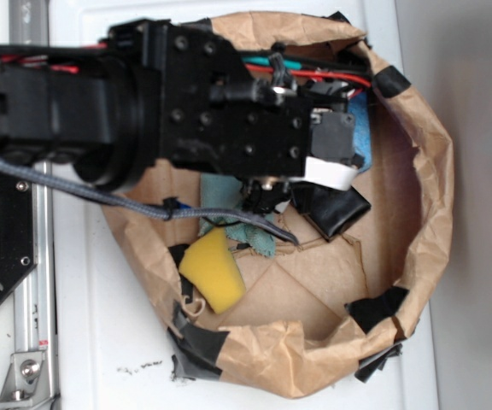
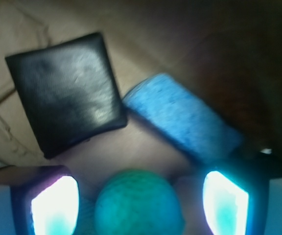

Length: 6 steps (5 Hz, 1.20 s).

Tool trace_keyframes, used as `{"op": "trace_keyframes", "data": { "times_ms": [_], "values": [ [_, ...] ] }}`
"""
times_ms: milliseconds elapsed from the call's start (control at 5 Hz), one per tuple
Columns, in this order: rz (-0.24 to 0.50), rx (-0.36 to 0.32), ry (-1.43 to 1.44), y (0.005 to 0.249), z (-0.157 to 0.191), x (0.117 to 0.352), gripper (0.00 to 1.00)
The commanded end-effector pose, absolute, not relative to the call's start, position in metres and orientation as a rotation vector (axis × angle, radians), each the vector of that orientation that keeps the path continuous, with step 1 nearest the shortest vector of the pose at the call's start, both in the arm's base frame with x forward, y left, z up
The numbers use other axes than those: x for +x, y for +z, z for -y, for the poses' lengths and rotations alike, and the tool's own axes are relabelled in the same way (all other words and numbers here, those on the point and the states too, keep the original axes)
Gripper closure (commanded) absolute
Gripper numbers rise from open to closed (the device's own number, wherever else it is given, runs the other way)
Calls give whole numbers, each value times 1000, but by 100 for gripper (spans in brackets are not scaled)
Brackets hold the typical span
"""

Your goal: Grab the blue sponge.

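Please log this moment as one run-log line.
gripper: open | blue sponge: ungrasped, ahead of fingers, beside black pad | paper bag

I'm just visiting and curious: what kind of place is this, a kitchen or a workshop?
Probably a robot test bench, not a kitchen. A black robot arm reaches into a taped brown paper bin on a white table, holding practice objects such as a blue sponge and a yellow sponge.

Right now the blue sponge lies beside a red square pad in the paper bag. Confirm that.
Not quite. The pad is black, not red, as the wrist view shows. The blue sponge does lie beside it on the bag's brown paper floor.
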<state>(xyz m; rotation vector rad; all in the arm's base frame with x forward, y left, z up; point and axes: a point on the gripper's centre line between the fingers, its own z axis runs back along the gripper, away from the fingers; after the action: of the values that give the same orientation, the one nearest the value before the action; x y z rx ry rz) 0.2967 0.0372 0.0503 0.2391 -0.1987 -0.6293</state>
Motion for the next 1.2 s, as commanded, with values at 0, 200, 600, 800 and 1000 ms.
{"op": "trace_keyframes", "data": {
  "times_ms": [0,200,600,800,1000],
  "values": [
    [251,249,-624,66,-50,314,0],
    [257,272,-634,65,-50,320,0],
    [343,304,-597,83,-65,324,0],
    [360,247,-588,91,-59,325,0],
    [361,284,-610,85,-52,327,0]
  ]
}}
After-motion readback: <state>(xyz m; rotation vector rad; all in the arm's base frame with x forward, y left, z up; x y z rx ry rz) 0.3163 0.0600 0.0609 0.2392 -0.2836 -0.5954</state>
